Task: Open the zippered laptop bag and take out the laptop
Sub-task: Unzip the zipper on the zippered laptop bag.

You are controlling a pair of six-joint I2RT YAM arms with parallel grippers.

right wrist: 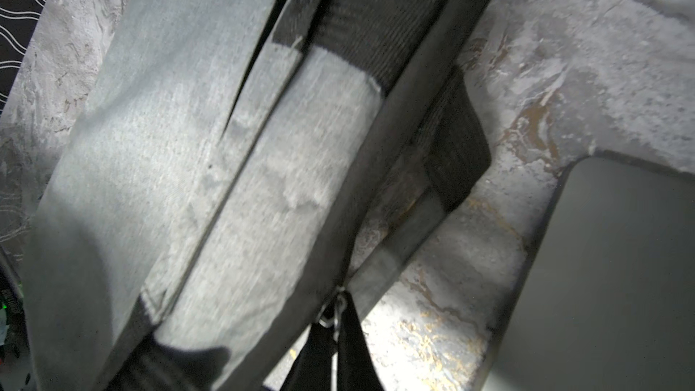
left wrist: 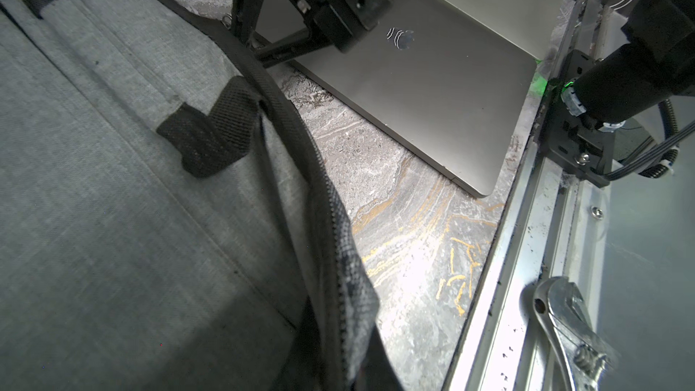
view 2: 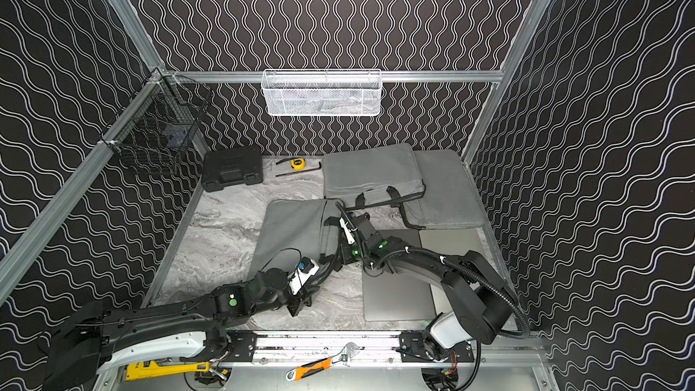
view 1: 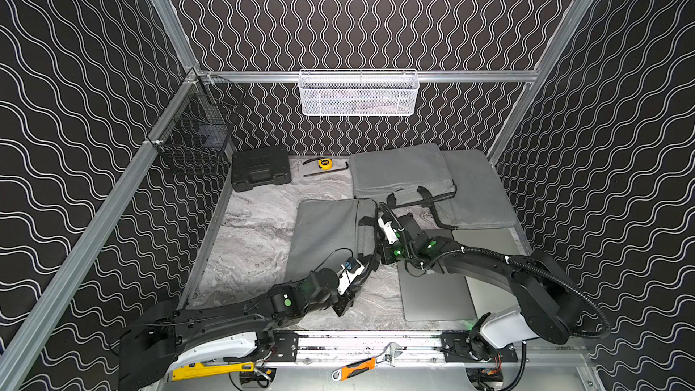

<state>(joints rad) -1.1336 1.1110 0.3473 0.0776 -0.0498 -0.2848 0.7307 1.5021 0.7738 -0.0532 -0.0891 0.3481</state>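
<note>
A grey zippered laptop bag (view 1: 323, 235) (view 2: 289, 231) lies flat at the table's middle, its black zipper edge (left wrist: 301, 167) facing right. My right gripper (view 1: 380, 257) (left wrist: 235, 28) (right wrist: 338, 336) is shut on the metal zipper pull (right wrist: 336, 312) at that edge. My left gripper (view 1: 348, 300) (view 2: 301, 304) is at the bag's near right corner, shut on the zipper edge fabric, which runs down to the jaws in the left wrist view. The bag's inside is hidden. Two closed laptops, one dark grey (view 1: 436, 295) (left wrist: 432, 99) and one silver (view 1: 485, 242), lie right of the bag.
Two more grey bags (view 1: 398, 171) (view 1: 474, 189) lie at the back right. A black tool case (view 1: 259, 169), a yellow tape measure (view 1: 324, 162) and a hex key (view 1: 327, 171) sit at the back. An adjustable wrench (view 1: 361, 364) lies on the front rail.
</note>
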